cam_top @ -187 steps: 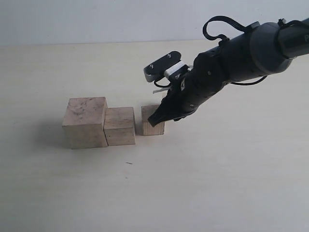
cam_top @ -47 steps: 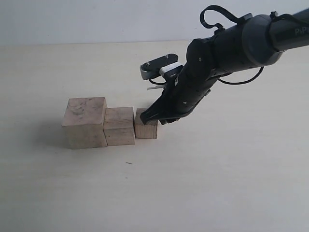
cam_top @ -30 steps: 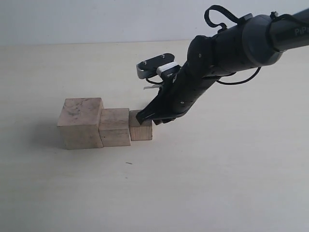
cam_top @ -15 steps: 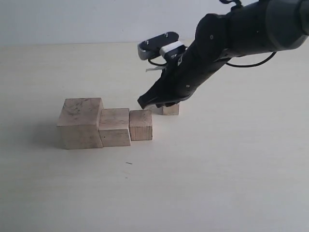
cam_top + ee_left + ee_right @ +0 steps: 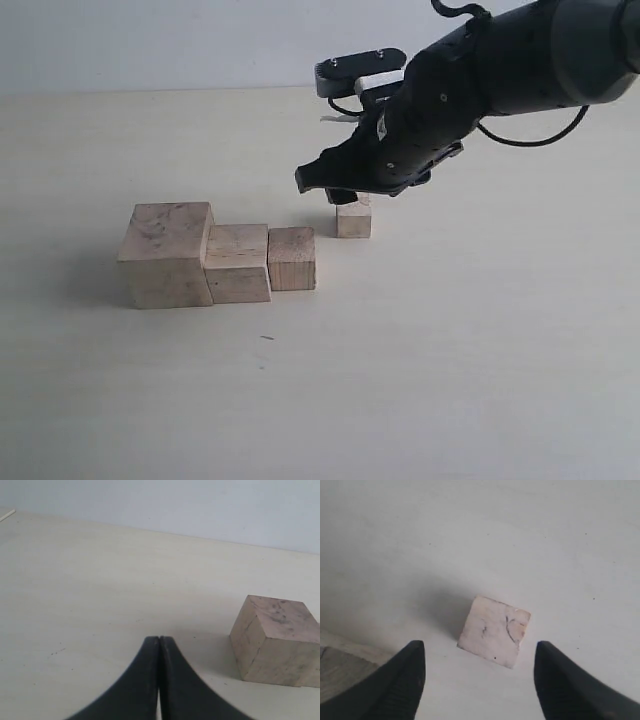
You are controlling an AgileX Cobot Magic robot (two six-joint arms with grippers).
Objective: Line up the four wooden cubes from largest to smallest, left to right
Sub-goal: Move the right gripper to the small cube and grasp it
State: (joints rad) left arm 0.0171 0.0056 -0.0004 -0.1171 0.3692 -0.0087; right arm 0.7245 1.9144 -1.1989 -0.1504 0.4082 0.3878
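1. Black fingers [image 5: 402,680] of the right gripper [image 5: 478,652] are spread wide and released, gripping nothing. The smallest cube [image 5: 494,631] lies on the table [image 5: 450,350] in the gap between them, clear of both fingers.
2. Seen from the exterior view, that gripper hangs just over the smallest cube and hides part of its top. No contact between the two can be made out.
3. The left gripper [image 5: 159,650] is clenched, its two dark fingers pressed together along their length with nothing between them. It points toward bare table, and the largest cube [image 5: 275,640] sits off to one side, apart from it.
4. The exterior view alone shows the row. The largest cube, with its grey-mottled top, stands at the left end. The second cube [image 5: 237,262] touches it, and the third cube [image 5: 292,258] touches the second. The smallest cube stands apart, to the right of the third and farther back, out of line.
5. The right wrist view alone shows the faint dark cracks on the smallest cube's top. The left wrist view alone shows the left gripper.
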